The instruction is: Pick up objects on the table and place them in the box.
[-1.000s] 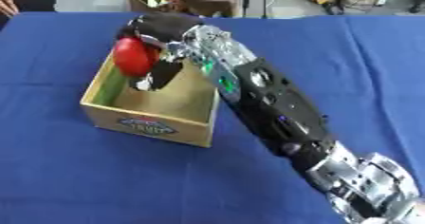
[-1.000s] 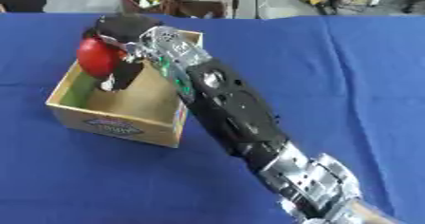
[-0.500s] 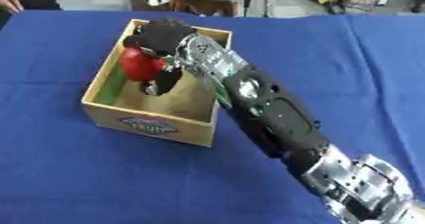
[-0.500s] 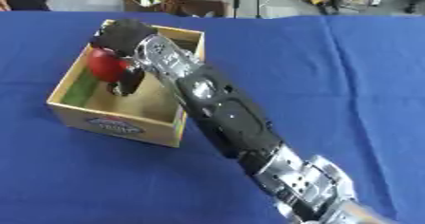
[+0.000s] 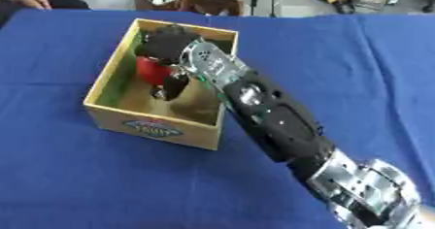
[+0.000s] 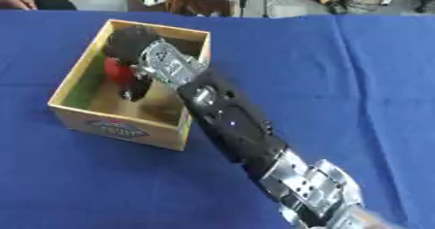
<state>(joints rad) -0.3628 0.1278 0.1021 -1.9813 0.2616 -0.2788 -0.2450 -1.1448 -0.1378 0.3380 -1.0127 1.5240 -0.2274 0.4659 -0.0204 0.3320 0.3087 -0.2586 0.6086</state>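
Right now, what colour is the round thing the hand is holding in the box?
Red. The round thing shows best in the left eye view, under the right hand.

I see a deep blue tablecloth [image 5: 76, 174] under everything. The box [image 5: 153, 126] is tan cardboard, with a dark blue oval label edged in pale lettering on its near wall and a green tint along its inner left wall. The object [image 5: 151, 71] inside is bright red. My right hand [image 5: 167, 46] is black, and the arm [image 5: 272, 121] behind it goes silver with green specks, then black, then silver.
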